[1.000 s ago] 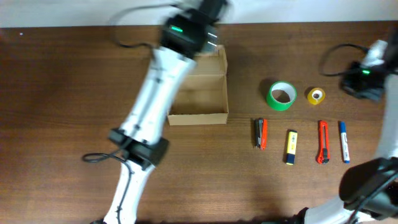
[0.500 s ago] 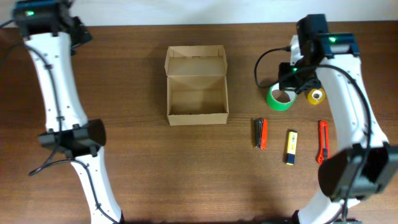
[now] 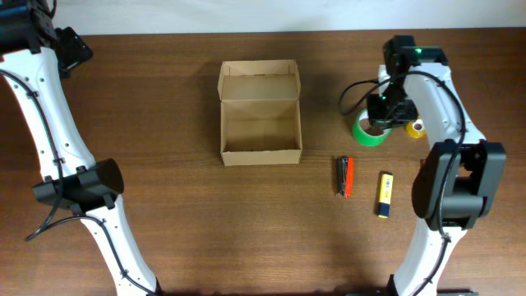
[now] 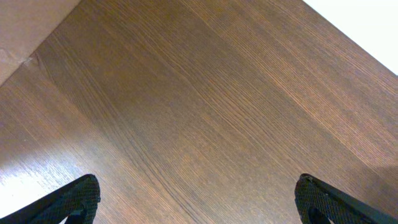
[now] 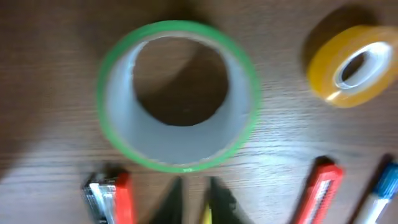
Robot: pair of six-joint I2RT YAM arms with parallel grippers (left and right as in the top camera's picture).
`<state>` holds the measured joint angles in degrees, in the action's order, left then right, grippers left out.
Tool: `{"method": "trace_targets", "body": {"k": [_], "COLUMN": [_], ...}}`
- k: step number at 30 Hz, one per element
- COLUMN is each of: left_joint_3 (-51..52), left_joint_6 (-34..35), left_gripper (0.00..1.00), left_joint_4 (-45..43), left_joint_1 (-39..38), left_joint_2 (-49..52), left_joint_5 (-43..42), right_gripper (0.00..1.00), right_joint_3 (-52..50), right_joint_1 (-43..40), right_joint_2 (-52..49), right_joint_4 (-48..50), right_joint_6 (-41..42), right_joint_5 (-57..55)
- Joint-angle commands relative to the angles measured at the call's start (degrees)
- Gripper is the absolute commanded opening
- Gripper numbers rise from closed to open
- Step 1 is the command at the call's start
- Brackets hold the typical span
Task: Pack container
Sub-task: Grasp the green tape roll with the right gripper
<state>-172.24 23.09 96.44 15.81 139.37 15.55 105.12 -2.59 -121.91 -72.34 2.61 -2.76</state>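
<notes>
The container (image 3: 260, 113) is an open tan cardboard box at the table's middle back, its flap lid standing at the far side; it looks empty. My right gripper (image 3: 380, 112) hovers over the green tape roll (image 3: 368, 133). In the right wrist view the green roll (image 5: 180, 158) lies just ahead of my fingertips (image 5: 196, 202), which are nearly together and hold nothing. My left gripper (image 3: 72, 45) is at the far left back corner; its wrist view shows its jaws (image 4: 199, 202) wide open over bare wood.
A yellow tape roll (image 3: 417, 127) (image 5: 351, 62) lies right of the green one. A red-and-black stapler (image 3: 345, 176) (image 5: 112, 196) and a yellow marker (image 3: 385, 194) lie nearer the front. A red cutter (image 5: 320, 193) and a blue marker (image 5: 382, 186) lie to the right.
My left arm swung from over the box to the far left back corner. My right arm moved in from the right edge to above the green tape roll.
</notes>
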Motion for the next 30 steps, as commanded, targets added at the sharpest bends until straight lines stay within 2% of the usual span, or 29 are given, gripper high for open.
{"method": "trace_targets", "body": {"k": [1,2,7,10,12,14,17,20,30], "left_joint_3": [-0.79,-0.79,-0.79,-0.79,-0.79,-0.79,-0.79,-0.79,-0.79], "left_joint_6": [-0.87,-0.87,-0.87,-0.85,-0.87,-0.87,-0.87,-0.87,-0.87], "left_gripper": [1.00,1.00,1.00,1.00,1.00,1.00,1.00,1.00,1.00], "left_joint_4": [0.02,0.02,0.04,0.04,0.04,0.09,0.22,0.22,0.22], "left_joint_1": [0.22,0.22,0.22,0.22,0.22,0.22,0.22,0.22,0.22], "left_joint_2": [0.17,0.17,0.17,0.17,0.17,0.17,0.17,0.17,0.17], "left_joint_5": [-0.66,-0.68,-0.68,-0.85,-0.85,-0.85,-0.96,-1.92,-2.75], "right_gripper": [0.45,0.50,0.62,0.77,0.80,0.79,0.66,0.58,0.59], "right_joint_3": [0.96,0.96,0.96,0.96,0.96,0.96,0.96,0.96,0.96], "right_joint_1": [-2.60,-3.23,-5.07,-5.20,-5.14,-5.16,-5.16,-5.16,-4.52], "right_joint_2": [-0.02,-0.04,-0.22,-0.42,-0.42,-0.42,-0.52,-1.20,-5.99], "right_joint_4": [0.20,0.28,1.29,2.32,3.15,3.74,4.50,5.31,5.09], "right_joint_6": [-0.68,-0.63,0.48,0.81,0.87,1.29,1.55,2.34,2.32], "right_joint_5": [-1.11,-1.11,-0.50,-0.46,-0.24,-0.26,0.17,0.22,2.80]}}
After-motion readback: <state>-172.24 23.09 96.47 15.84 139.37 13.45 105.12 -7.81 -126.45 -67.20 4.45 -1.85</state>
